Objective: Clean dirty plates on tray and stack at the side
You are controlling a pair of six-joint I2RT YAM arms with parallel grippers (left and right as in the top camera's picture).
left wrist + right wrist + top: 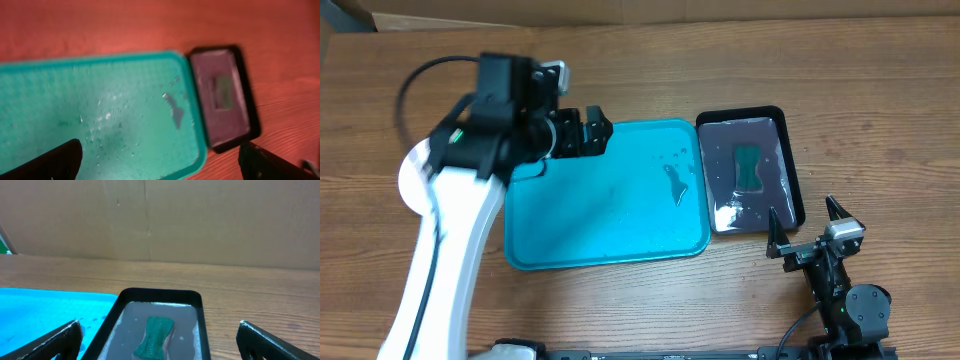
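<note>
The tray (605, 215) is seen in the middle of the table (880, 90), its long edges running left to right. Its wet floor is marked only by droplets and a small dark smear (678, 186) near the right end. A white rounded plate (408, 180) is seen on the wood left of the tray, mostly covered by the left arm (440, 250), so the number stacked there cannot be told. The left gripper (592, 133) is held above the tray's far left corner with its fingers spread wide and nothing between them. A black tray (794, 170) with a green sponge (750, 166) in it is set right against the tray's right edge. The right gripper (803, 222) is parked off the black tray's near right corner, likewise spread and unloaded. Bare wood is exposed beyond the far edges of both trays and to the right of the black tray.
</note>
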